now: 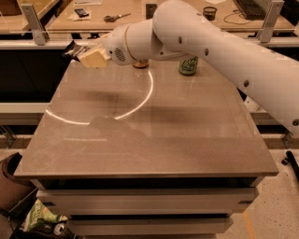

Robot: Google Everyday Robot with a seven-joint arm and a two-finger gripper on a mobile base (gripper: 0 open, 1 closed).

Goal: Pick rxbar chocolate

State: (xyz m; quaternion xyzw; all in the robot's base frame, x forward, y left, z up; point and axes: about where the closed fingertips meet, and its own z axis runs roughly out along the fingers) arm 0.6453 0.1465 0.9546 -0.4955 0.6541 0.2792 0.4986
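Observation:
The rxbar chocolate (71, 49), a small black glossy bar, sticks out to the left from between the tan fingers (96, 58) of my gripper (81, 52). The gripper is shut on the bar and holds it in the air above the far left corner of the brown table (140, 140). The white arm reaches in from the right and crosses the table's far side.
A green can (188, 66) stands at the table's far edge. A brown can (140, 64) is mostly hidden behind the arm. A back counter holds scissors (114, 17) and a black cup (210, 11). A brown bin (9, 179) and a green bag (42, 217) lie on the floor at left.

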